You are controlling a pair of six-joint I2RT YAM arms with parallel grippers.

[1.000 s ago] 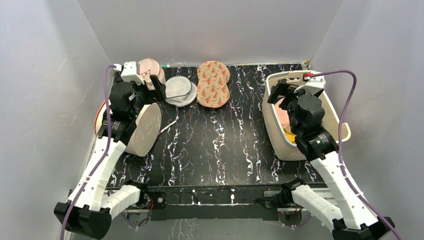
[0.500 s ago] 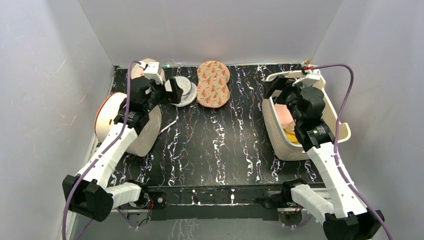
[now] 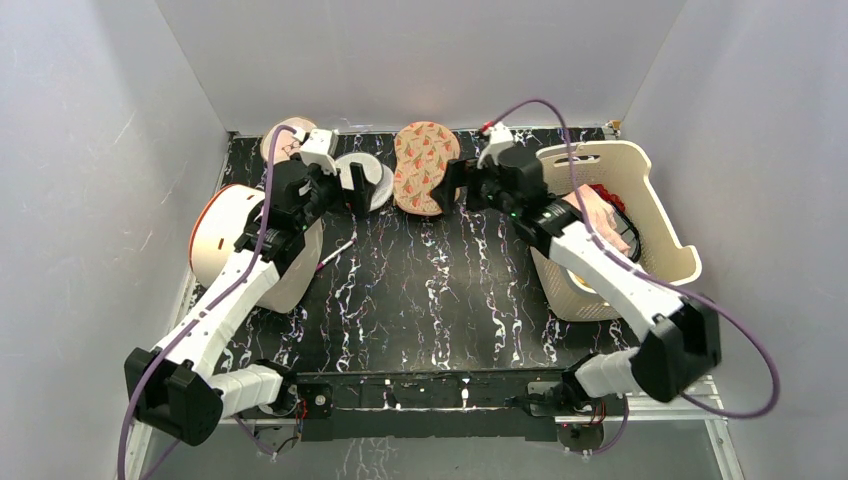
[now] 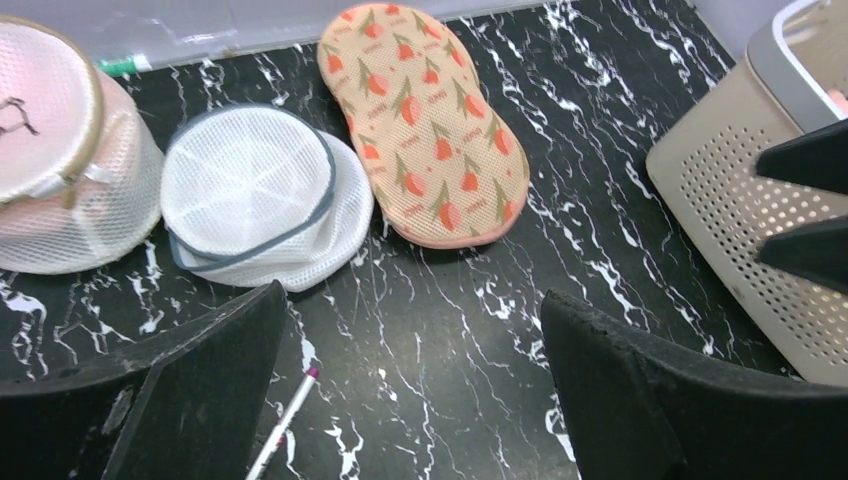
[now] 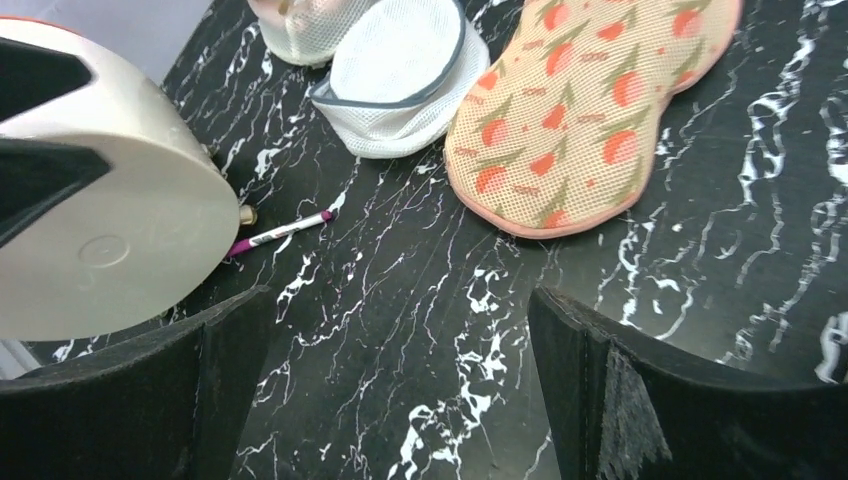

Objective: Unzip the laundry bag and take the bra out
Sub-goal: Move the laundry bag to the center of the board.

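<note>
The laundry bag (image 3: 425,168) lies flat at the back of the black marbled table, a peach figure-eight case with red prints, zipped shut as far as I can see. It also shows in the left wrist view (image 4: 425,125) and the right wrist view (image 5: 590,110). My left gripper (image 3: 357,190) hangs open to the bag's left, over the table in front of the white pouch (image 4: 412,300). My right gripper (image 3: 452,187) hangs open just right of the bag's near end (image 5: 400,300). Neither touches the bag. The bra is out of view.
A round white mesh pouch (image 4: 250,190) and a round pink mesh pouch (image 4: 60,150) sit left of the bag. A white drum-shaped container (image 3: 240,245) lies at the left, a pen (image 5: 285,232) beside it. A perforated cream basket (image 3: 660,250) with clothes stands at the right.
My right arm swung left from over the basket to the bag's right side. My left arm moved from above the drum toward the white pouch and the bag. Both grippers stayed open.
</note>
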